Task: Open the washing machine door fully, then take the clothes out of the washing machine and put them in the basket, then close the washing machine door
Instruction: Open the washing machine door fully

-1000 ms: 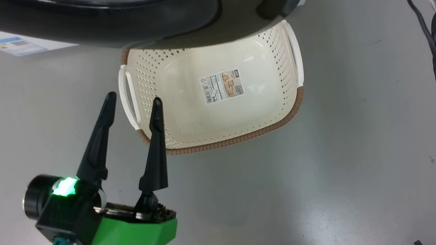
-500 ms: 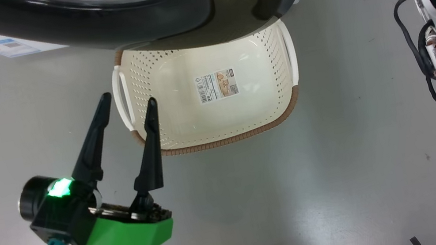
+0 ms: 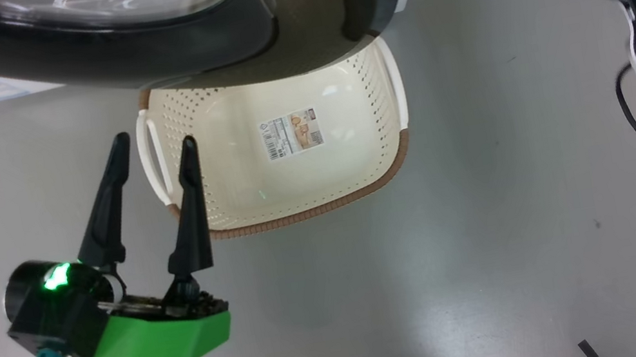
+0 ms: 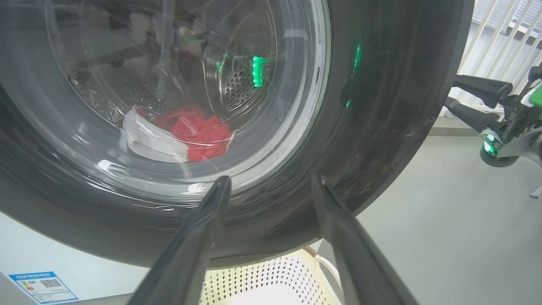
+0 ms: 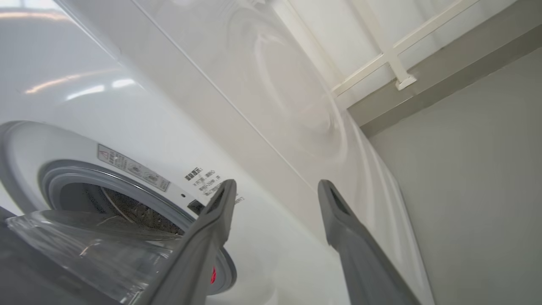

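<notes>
Grey floor (image 3: 441, 281), basket (image 3: 298, 216) beneath washing machine door (image 4: 381, 127). Behind its glass, clothes (image 4: 199, 131): likely soft, light, limp; best pinched at a raised fold. Left gripper (image 3: 154, 139), right gripper (image 5: 276, 183) spread wide, empty.

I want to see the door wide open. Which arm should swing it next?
Probably right. The right gripper, open, sits by the door's free edge, facing the gap to the drum. The left gripper, also open, hangs in front of the door glass, above the basket's rim.
</notes>
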Controlling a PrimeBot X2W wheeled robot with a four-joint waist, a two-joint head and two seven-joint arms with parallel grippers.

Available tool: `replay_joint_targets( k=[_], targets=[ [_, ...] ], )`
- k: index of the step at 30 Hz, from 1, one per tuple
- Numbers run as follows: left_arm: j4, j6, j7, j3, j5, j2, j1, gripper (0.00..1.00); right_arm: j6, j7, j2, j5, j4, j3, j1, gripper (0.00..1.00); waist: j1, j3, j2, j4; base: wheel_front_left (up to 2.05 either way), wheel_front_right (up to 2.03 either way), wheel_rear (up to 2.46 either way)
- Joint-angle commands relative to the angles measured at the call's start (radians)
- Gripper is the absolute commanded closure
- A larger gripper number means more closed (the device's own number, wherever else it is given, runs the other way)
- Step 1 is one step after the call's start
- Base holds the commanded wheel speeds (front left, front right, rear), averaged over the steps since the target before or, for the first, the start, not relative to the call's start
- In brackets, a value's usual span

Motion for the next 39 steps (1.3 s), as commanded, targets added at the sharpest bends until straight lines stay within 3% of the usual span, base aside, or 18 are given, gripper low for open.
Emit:
replay_joint_targets(
  k=[1, 4, 8, 17, 24, 32, 39],
  targets=[
    [-0.026, -0.005, -0.008, 0.039, -0.004, 0.016, 0.004, 0.0, 0.005, -0.06, 0.01, -0.041, 0.002, 0.01, 0.031, 0.0, 0.0, -0.008, 0.0, -0.011, 0.0, 0.0, 0.0],
    [-0.024, -0.005, -0.008, 0.049, -0.003, 0.016, 0.008, 0.0, 0.005, -0.132, 0.015, -0.122, 0.034, 0.019, 0.051, 0.0, 0.0, -0.013, 0.0, -0.023, 0.0, 0.0, 0.0],
    [-0.028, -0.005, -0.008, 0.061, 0.013, 0.015, 0.01, 0.0, 0.005, -0.152, 0.027, -0.27, 0.01, 0.017, 0.1, 0.0, 0.0, -0.018, 0.0, -0.039, 0.0, 0.0, 0.0],
    [-0.053, -0.005, -0.008, 0.095, 0.02, 0.012, 0.008, 0.0, 0.005, -0.153, 0.11, -0.649, -0.234, -0.09, 0.264, 0.0, 0.0, -0.014, 0.0, -0.061, 0.0, 0.0, 0.0],
    [-0.067, -0.005, -0.008, 0.12, 0.016, 0.009, 0.002, 0.0, 0.005, -0.153, 0.155, -0.881, -0.428, -0.155, 0.387, 0.0, 0.0, -0.006, 0.0, -0.062, 0.0, 0.0, 0.0],
    [-0.077, -0.005, -0.008, 0.127, 0.012, 0.008, -0.008, 0.0, 0.005, -0.153, 0.182, -0.978, -0.532, -0.183, 0.507, 0.0, 0.0, 0.004, 0.0, -0.053, 0.0, 0.0, 0.0],
    [-0.084, -0.005, -0.008, 0.117, 0.011, 0.008, -0.01, 0.0, 0.005, -0.153, 0.187, -0.955, -0.568, -0.191, 0.582, 0.0, 0.0, 0.006, 0.0, -0.049, 0.0, 0.0, 0.0]
  ],
)
